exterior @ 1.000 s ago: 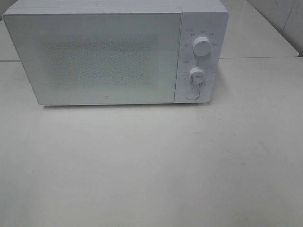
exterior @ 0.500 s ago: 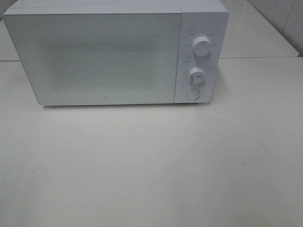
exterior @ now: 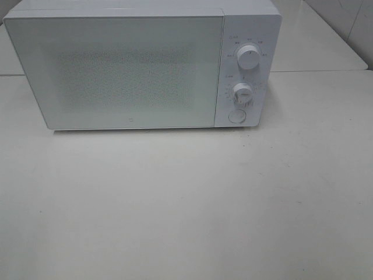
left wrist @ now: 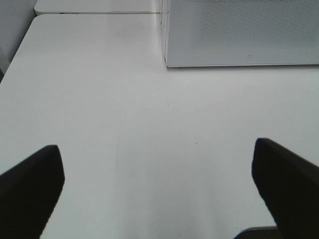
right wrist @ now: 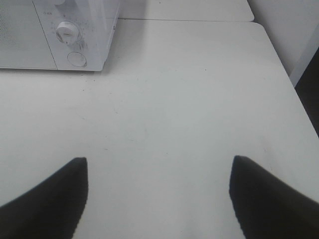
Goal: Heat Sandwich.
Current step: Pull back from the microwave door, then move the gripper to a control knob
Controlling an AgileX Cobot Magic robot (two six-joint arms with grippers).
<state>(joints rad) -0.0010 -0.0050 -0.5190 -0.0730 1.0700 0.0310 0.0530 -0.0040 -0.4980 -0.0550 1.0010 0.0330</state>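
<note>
No sandwich shows in any view; it is out of sight. A white microwave (exterior: pixel 143 67) stands at the back of the table with its door (exterior: pixel 116 70) shut, also seen as a lower corner (left wrist: pixel 239 32) and a control panel (right wrist: pixel 75 35). Neither arm appears in the high view. My left gripper (left wrist: pixel 157 186) hangs open over bare table short of the microwave's left front corner, nothing between its dark fingers (left wrist: pixel 30 191). My right gripper (right wrist: pixel 159 191) is open too, empty, over the table to the right of the microwave.
The microwave carries two knobs (exterior: pixel 249 58) (exterior: pixel 242 93) and a round button (exterior: pixel 236 116) on its right panel. The white table (exterior: pixel 186 204) spreads in front of it. A seam to a second tabletop (exterior: pixel 326 41) runs behind, and the table's right edge (right wrist: pixel 294 94) drops off.
</note>
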